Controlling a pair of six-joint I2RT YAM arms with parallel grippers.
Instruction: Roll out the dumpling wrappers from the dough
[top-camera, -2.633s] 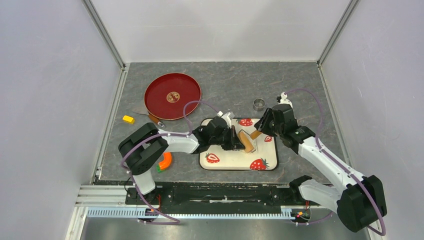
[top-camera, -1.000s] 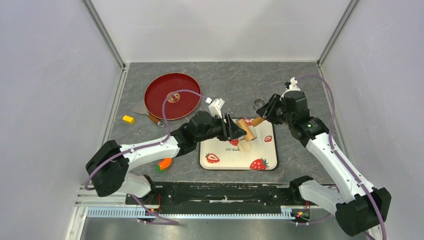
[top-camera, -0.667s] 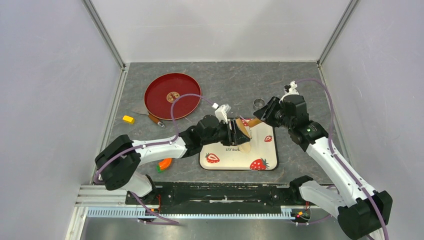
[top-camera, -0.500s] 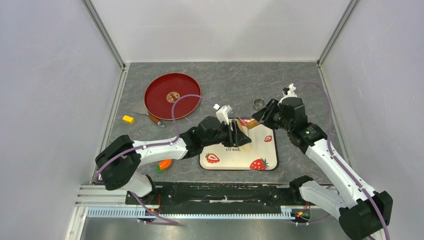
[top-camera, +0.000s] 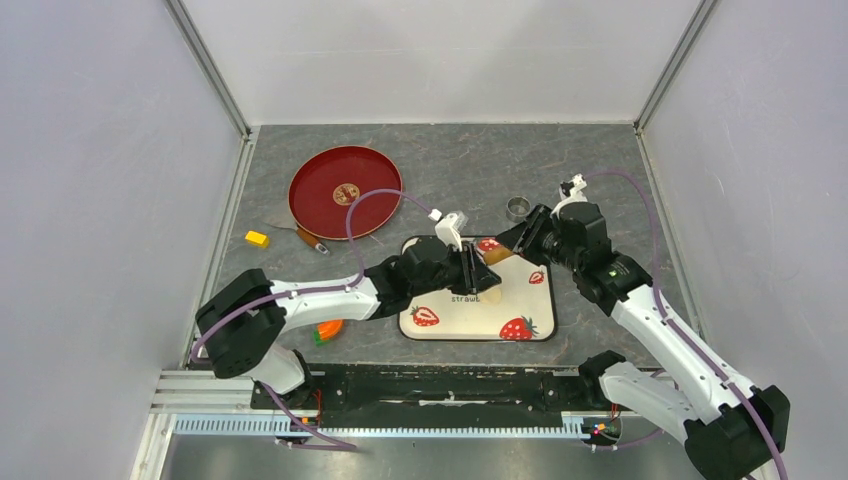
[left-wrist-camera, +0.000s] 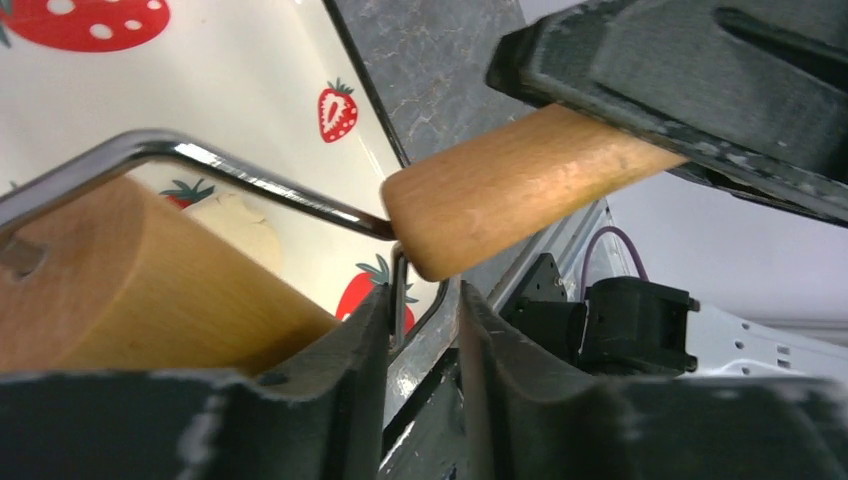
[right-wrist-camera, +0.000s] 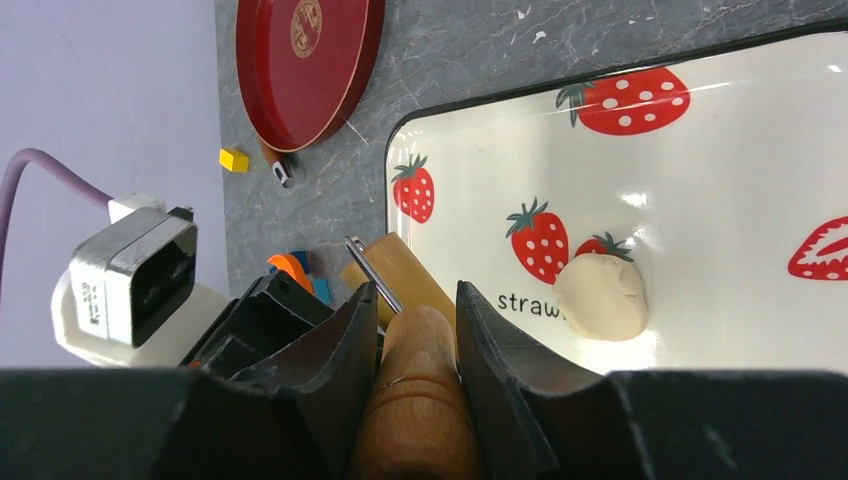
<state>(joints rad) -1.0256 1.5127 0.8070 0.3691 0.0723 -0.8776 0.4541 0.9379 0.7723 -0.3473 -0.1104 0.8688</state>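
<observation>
Grey marbled counter (top-camera: 600, 170) carries everything, and only the overhead view shows its full spread. On it the red round plate (top-camera: 320, 205) has a gold emblem at its centre, too small to read. Nearer the arms lies the cream strawberry tray (top-camera: 480, 320). Its printed word reads "straw" in the right wrist view, where the rest is covered.

Both arms share the wooden roller (left-wrist-camera: 130, 280). The left arm's fingers (left-wrist-camera: 340, 370) are narrowed onto its wire frame, and the right arm's fingers (right-wrist-camera: 335, 370) are closed around its wooden handle. The left wrist view cuts the drum off at the picture's edge, and no view settles whether the drum touches the tray.

The dough (right-wrist-camera: 601, 293), a pale soft lump, sits on the tray floor just beside a printed strawberry and over the end of the lettering. From above it is probably the pale smudge beside the left fingers. The left wrist view shows only a slice of it behind the frame.

An orange piece (top-camera: 331, 325) is half hidden under the left arm. A small metal ring (top-camera: 517, 208) stands off the tray's far edge, and a yellow block (top-camera: 257, 238) lies left of the plate.
</observation>
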